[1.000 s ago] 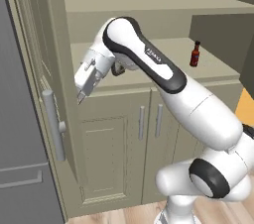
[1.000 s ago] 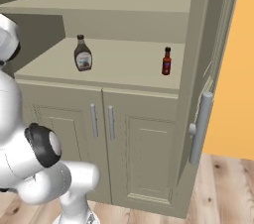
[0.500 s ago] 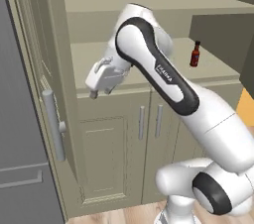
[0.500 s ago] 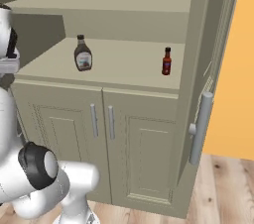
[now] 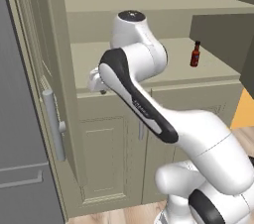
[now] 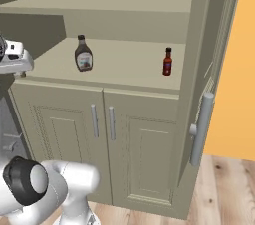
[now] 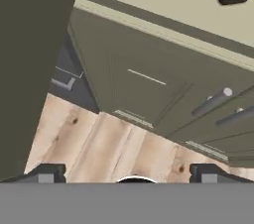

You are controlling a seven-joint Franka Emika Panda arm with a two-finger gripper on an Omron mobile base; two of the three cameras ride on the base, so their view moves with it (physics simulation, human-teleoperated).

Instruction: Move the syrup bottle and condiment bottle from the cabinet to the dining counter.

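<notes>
Starting at your left, the claw [image 7: 127, 174] stood released and empty, its two small dark tips spread wide, hanging off the left front corner of the shelf and looking down at the lower doors and the plank floor [image 7: 94, 143]. The likeliest trouble, as I judged it, was the elbow or wrist clipping the open cabinet [image 6: 144, 64] door or the shelf lip while you swung in, since the arm was folded tight against that edge. Further right, the syrup bottle [image 6: 83, 55] stood upright on the shelf, a dark brown pear shape with a narrow neck, dark cap and pale label; its rounded, smooth-looking belly could slip or tip if you closed too high on the neck. Well apart from it, nearer the right wall, the condiment bottle [image 6: 168, 61] stood upright too: tiny, slim, red, black-capped, and easy to knock over with a wide approach. The shelves were plain matte beige-olive, the bar handles [image 6: 201, 129] long and silvery.
</notes>
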